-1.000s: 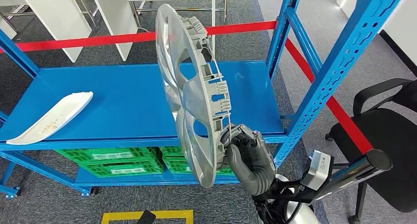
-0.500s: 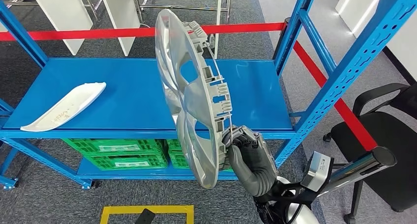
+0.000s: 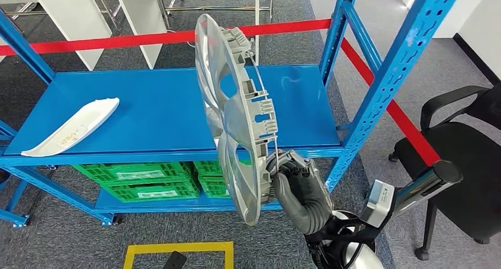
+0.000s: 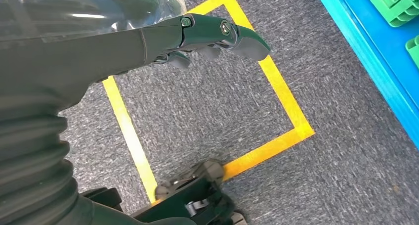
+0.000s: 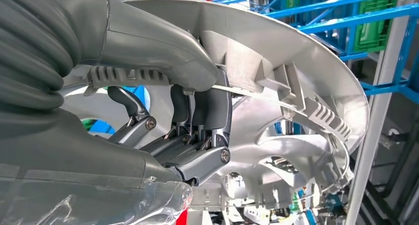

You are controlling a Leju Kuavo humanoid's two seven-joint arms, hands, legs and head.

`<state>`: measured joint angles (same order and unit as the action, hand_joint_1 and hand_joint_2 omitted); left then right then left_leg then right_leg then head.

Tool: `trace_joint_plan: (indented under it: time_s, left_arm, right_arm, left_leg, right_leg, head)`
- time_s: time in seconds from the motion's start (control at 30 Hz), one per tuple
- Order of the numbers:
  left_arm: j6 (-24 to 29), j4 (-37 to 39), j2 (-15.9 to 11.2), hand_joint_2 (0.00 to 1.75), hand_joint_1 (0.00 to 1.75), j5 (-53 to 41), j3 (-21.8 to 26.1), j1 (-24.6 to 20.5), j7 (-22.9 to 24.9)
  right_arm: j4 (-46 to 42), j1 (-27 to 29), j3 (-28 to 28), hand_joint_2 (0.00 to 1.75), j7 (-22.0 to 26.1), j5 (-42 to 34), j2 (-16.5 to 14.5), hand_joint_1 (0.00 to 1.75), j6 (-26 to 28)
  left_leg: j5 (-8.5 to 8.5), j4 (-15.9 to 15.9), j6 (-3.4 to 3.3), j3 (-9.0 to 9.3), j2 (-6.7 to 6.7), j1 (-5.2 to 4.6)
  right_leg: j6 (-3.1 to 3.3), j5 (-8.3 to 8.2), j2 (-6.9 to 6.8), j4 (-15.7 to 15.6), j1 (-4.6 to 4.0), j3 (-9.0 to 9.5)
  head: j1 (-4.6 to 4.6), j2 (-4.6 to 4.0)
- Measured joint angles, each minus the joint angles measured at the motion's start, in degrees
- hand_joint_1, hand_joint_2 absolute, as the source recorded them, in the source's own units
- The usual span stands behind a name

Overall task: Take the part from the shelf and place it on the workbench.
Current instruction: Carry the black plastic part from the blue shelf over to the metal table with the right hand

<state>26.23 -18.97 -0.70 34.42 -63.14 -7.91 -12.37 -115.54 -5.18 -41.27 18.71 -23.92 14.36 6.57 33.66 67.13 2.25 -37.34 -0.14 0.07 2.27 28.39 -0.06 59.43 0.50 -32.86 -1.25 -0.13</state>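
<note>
From the head view, the right hand (image 3: 293,183) is gripping the silver hubcap (image 3: 236,112) by its lower rim, holding it upright on edge in front of the blue shelf (image 3: 165,112), well off its front lip. In the left wrist view, the left hand (image 4: 207,34) is hanging over carpet by the yellow tape square (image 4: 276,101), fingers straight and loosely together, holding nothing. In the right wrist view, the fingers (image 5: 197,111) and thumb are pinching the rim.

My left hand (image 4: 148,39) came in from the frame's left edge, ribbed grey cover low on the left, fingers (image 4: 232,32) stretched toward the upper middle, apart and holding nothing. Under it lay grey carpet (image 4: 346,151) with a yellow taped square (image 4: 291,113) running from the top centre down to the lower middle. A blue shelf edge (image 4: 375,71) crossed the upper right, with green crates (image 4: 395,7) in the corner.
</note>
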Motion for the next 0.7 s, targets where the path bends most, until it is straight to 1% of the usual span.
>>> trace_joint_plan:
  time_s: [0.03,0.07,0.1,0.13,0.2,0.23,0.27,0.3,0.33,0.37,0.4,0.43,0.47,0.53,0.57,0.6,0.63,0.67,0.7]
  left_arm:
    - [0.00,0.00,0.00,1.75,0.00,0.02,0.01,0.01,0.00]
    - [0.00,0.00,0.00,1.75,0.00,0.04,0.00,0.02,-0.01]
    - [0.00,0.00,0.00,1.75,0.00,0.06,0.00,0.03,-0.01]
    - [0.00,0.00,0.00,1.75,0.00,0.07,0.00,0.04,-0.02]
    - [0.00,0.00,-0.01,1.75,0.00,0.07,0.01,0.01,-0.05]
    - [0.00,0.00,-0.01,1.75,0.00,0.09,0.02,-0.02,-0.07]
    - [0.00,0.00,-0.02,1.75,0.00,0.13,0.02,-0.04,-0.09]
    - [0.00,0.00,-0.02,1.75,0.00,0.16,0.02,-0.04,-0.10]
    - [0.00,0.00,-0.02,1.75,0.00,0.20,0.01,-0.01,-0.11]
    - [0.00,0.00,-0.02,1.75,0.00,0.22,0.01,0.01,-0.11]
    - [0.01,0.00,-0.01,1.75,0.00,0.22,0.01,0.01,-0.11]
    - [0.01,0.00,-0.01,1.75,0.00,0.22,0.02,-0.03,-0.11]
    - [0.01,0.00,0.01,1.75,0.00,0.22,0.02,-0.07,-0.11]
    - [0.02,0.00,0.03,1.75,0.00,0.24,0.02,-0.09,-0.11]
    - [0.02,0.00,0.03,1.75,0.00,0.26,0.02,-0.07,-0.11]
    - [0.02,0.00,0.04,1.75,0.00,0.29,0.02,-0.05,-0.11]
    - [0.02,0.00,0.04,1.75,0.00,0.31,0.02,-0.05,-0.11]
    - [0.02,0.00,0.04,1.75,0.00,0.33,0.02,-0.06,-0.11]
    - [0.02,0.00,0.04,1.75,0.00,0.35,0.02,-0.05,-0.11]
  right_arm:
    - [0.00,0.01,-0.01,1.75,-0.08,0.04,0.00,1.75,0.15]
    - [0.00,0.03,-0.01,1.75,-0.17,0.08,0.00,1.75,0.31]
    - [0.00,0.05,-0.02,1.75,-0.23,0.14,0.00,1.75,0.45]
    - [0.00,0.06,-0.02,1.75,-0.26,0.20,0.00,1.75,0.57]
    - [0.00,0.06,-0.02,1.75,-0.29,0.31,0.00,1.75,0.74]
    - [0.00,0.05,-0.02,1.75,-0.31,0.37,0.00,1.75,0.80]
    - [0.00,0.03,-0.02,1.75,-0.32,0.41,0.00,1.75,0.87]
    - [0.00,0.03,-0.02,1.75,-0.34,0.45,0.00,1.75,0.95]
    - [0.00,0.02,-0.02,1.75,-0.37,0.50,0.00,1.75,1.04]
    - [0.00,0.03,-0.01,1.75,-0.40,0.56,0.01,1.75,1.13]
    - [0.00,0.04,-0.01,1.75,-0.44,0.66,0.01,1.75,1.20]
    - [0.00,0.03,0.00,1.75,-0.47,0.75,0.02,1.75,1.27]
    - [0.00,0.04,0.00,1.75,-0.52,0.83,0.04,1.75,1.32]
    - [0.00,0.06,-0.01,1.75,-0.64,0.86,0.08,1.75,1.42]
    - [0.00,0.09,-0.02,1.75,-0.70,0.87,0.09,1.75,1.45]
    - [0.00,0.10,-0.03,1.75,-0.74,0.88,0.11,1.75,1.46]
    - [0.00,0.08,-0.04,1.75,-0.77,0.88,0.12,1.75,1.48]
    - [0.00,0.06,-0.04,1.75,-0.80,0.88,0.13,1.75,1.48]
    - [0.00,0.03,-0.04,1.75,-0.82,0.88,0.14,1.75,1.48]
  left_leg:
    - [1.94,3.76,0.21,-1.22,0.00,0.13]
    - [3.03,6.54,0.35,-1.99,0.00,0.21]
    - [2.97,7.35,0.39,-1.87,0.00,0.24]
    - [1.84,5.83,0.33,-0.65,0.00,0.24]
    - [-1.65,-1.68,-0.10,3.75,-0.03,0.19]
    - [-2.93,-5.19,-0.43,5.55,-0.06,0.10]
    - [-3.53,-7.41,-0.72,6.53,-0.08,-0.01]
    - [-3.50,-8.25,-0.98,6.70,-0.10,-0.12]
    - [-3.59,-8.46,-1.22,6.49,-0.09,-0.19]
    - [-3.70,-8.69,-1.55,6.32,-0.06,-0.07]
    - [-3.91,-8.92,-1.92,6.16,0.00,0.07]
    - [-4.20,-9.14,-2.31,5.94,0.05,0.22]
    - [-4.52,-9.31,-2.67,5.68,0.10,0.35]
    - [-4.97,-9.21,-2.95,4.95,0.15,0.27]
    - [-5.19,-9.10,-2.98,4.57,0.17,0.22]
    - [-5.38,-8.96,-2.97,4.19,0.20,0.18]
    - [-5.52,-8.77,-2.92,3.84,0.21,0.16]
    - [-5.62,-8.52,-2.87,3.56,0.20,0.16]
    - [-5.66,-8.26,-2.77,3.32,0.19,0.17]
  right_leg:
    - [0.07,-0.18,-0.03,0.05,-0.01,-0.28]
    - [0.08,-0.34,-0.05,0.12,-0.02,-0.55]
    - [0.03,-0.48,-0.04,0.18,-0.03,-0.78]
    - [-0.03,-0.59,-0.02,0.25,-0.03,-0.95]
    - [-0.27,-0.77,0.04,0.34,-0.05,-1.11]
    - [-0.50,-0.90,0.10,0.42,-0.13,-1.26]
    - [-0.81,-1.10,0.13,0.47,-0.18,-1.48]
    - [-1.18,-1.32,0.15,0.51,-0.22,-1.77]
    - [-1.56,-1.57,0.17,0.54,-0.25,-2.04]
    - [-1.93,-1.63,0.17,0.59,-0.25,-2.25]
    - [-2.25,-1.22,0.17,0.92,-0.25,-2.49]
    - [-2.54,-0.11,0.18,2.07,-0.26,-2.97]
    - [-2.78,1.68,0.19,4.31,-0.23,-3.82]
    - [-3.14,5.93,0.19,11.47,-0.14,-6.42]
    - [-3.26,7.21,0.19,14.58,-0.11,-7.38]
    - [-3.31,7.48,0.19,16.02,-0.10,-7.55]
    - [-3.29,6.65,0.19,15.17,-0.10,-6.61]
    - [-3.19,5.01,0.18,12.15,-0.10,-4.64]
    - [-3.02,3.49,0.18,8.10,-0.11,-2.31]
  head:
    - [0.10,0.00]
    - [0.11,0.00]
    - [0.12,0.00]
    - [0.13,0.00]
    - [0.11,0.00]
    - [0.10,0.00]
    - [0.09,0.00]
    - [0.08,0.00]
    - [0.09,0.00]
    - [0.07,0.00]
    - [0.05,0.00]
    - [-0.05,0.00]
    - [-0.21,0.00]
    - [-0.49,0.00]
    - [-0.55,0.00]
    - [-0.56,0.00]
    - [-0.57,0.00]
    - [-0.57,0.00]
    - [-0.58,0.00]
